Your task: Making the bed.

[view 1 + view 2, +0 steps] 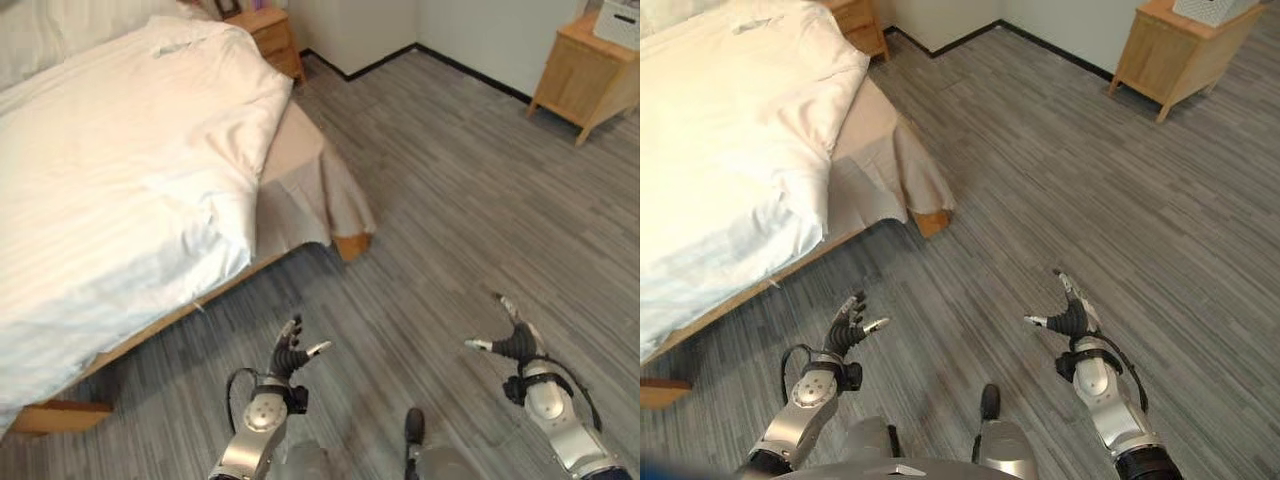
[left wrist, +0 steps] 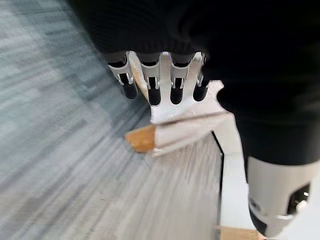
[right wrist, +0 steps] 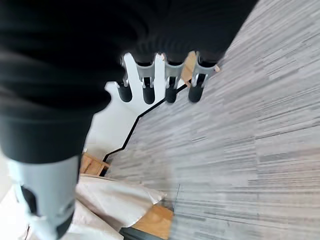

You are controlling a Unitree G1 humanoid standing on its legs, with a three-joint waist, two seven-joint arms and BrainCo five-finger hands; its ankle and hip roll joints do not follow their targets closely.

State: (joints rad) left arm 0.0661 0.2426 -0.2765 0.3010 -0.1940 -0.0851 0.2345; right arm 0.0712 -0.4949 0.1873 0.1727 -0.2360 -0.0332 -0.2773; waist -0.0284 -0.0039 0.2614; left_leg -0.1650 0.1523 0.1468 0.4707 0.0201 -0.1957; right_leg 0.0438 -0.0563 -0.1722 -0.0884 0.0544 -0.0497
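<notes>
Standing off from the bed [image 1: 300, 140], we are at the approach step, with nothing in hand yet. Our left hand [image 1: 291, 350] hangs low over the grey floor [image 1: 460, 180], its fingers [image 2: 150, 91] loosely spread and holding nothing; our right hand [image 1: 1070, 316] hovers well apart from it on the other side, its fingers [image 3: 145, 89] likewise relaxed and empty. The white duvet [image 1: 120, 180] lies across the mattress to our left, rumpled along its near edge and pulled short of the foot, so a strip of beige sheet [image 1: 310, 170] shows at the corner and drapes down over the wooden bed leg [image 1: 352, 245]. A wooden nightstand [image 1: 270, 35] stands by the head of the bed, and a wooden cabinet [image 1: 585, 70] sits against the far wall. We judge that the next move calls for stepping closer and turning toward the foot corner, then reaching both hands to the duvet's loose edge to pinch it and draw it down square over the exposed sheet.
</notes>
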